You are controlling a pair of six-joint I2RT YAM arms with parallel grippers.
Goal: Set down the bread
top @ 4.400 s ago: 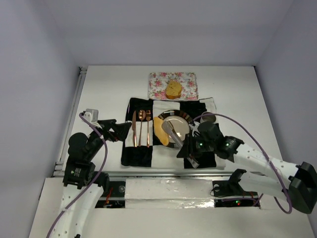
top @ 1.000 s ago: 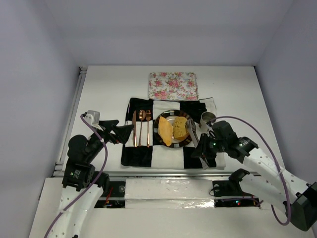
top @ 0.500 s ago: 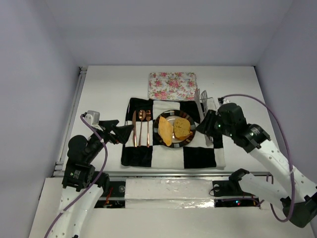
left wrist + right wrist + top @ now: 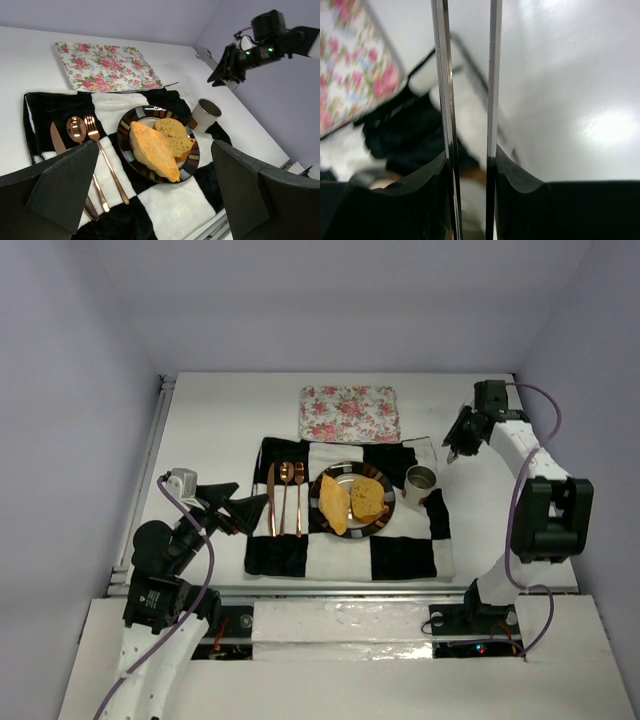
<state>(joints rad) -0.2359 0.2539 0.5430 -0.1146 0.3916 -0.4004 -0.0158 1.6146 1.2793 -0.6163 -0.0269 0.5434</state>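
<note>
Both pieces of bread lie on the dark-rimmed plate [image 4: 350, 534] [image 4: 125, 125]. The longer yellow slice [image 4: 333, 504] [image 4: 152, 150] is on the left. The rounder brown piece [image 4: 366, 498] [image 4: 175, 134] leans beside it on the right. My left gripper [image 4: 245, 508] [image 4: 155, 145] hovers open to the left of the plate, holding nothing. My right gripper [image 4: 458, 445] [image 4: 222, 67] [image 4: 470, 160] is raised at the far right, away from the plate. It is shut on thin metal tongs [image 4: 492, 75].
A checkered black-and-white mat [image 4: 400, 555] lies under the plate. Copper cutlery [image 4: 284, 498] [image 4: 95, 150] sits left of the plate, a small cup [image 4: 419, 483] [image 4: 203, 114] right of it. A floral napkin [image 4: 350, 413] [image 4: 105, 67] lies behind the mat.
The rounder piece went from the floral napkin onto the plate. My right arm then swung from the plate's near right up to the far right with the tongs. The left arm barely moved.
</note>
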